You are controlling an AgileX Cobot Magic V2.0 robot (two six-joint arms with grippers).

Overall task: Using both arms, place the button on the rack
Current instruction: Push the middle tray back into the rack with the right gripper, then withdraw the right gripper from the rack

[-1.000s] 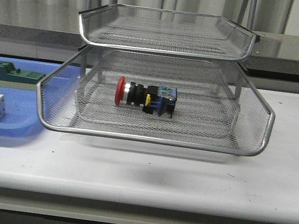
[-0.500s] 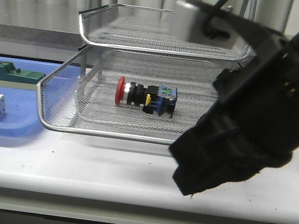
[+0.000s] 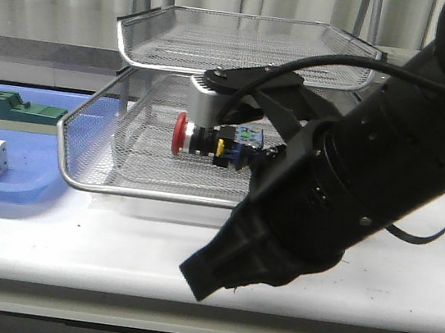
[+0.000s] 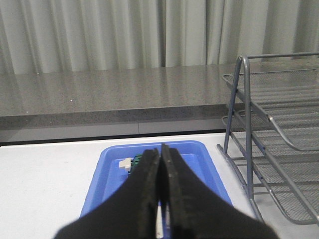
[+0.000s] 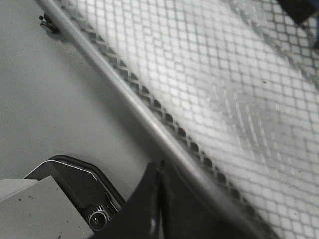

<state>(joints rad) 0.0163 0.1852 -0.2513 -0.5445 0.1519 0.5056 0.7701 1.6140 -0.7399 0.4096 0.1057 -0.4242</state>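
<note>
The right hand has its two fingers pressed together with nothing between them. In the right wrist view it hangs just beside the silver front rim of the rack. The front view shows the big black right arm in front of the rack, hiding a lot of it, so I cannot be sure if the hand touches the rim.

The left hand is pressed shut too, and it is empty. It sits over the blue tray, well apart from the rack.

The button lies on its side in the pulled-out wire tray of the rack, under the top tray. Its red cap points to the left of the front view and its black and blue body points to the right. So the button looks like it is already on the rack. What may be left is to slide that tray back in.

The button looks small, hard and light. The red cap is round and smooth, so it could slip or roll. The black body has flatter sides, so that would be the best place to pinch it.

The rack is stiff wire but light, so a push on the rim might move the whole rack along the counter. Go slow and straight.
</note>
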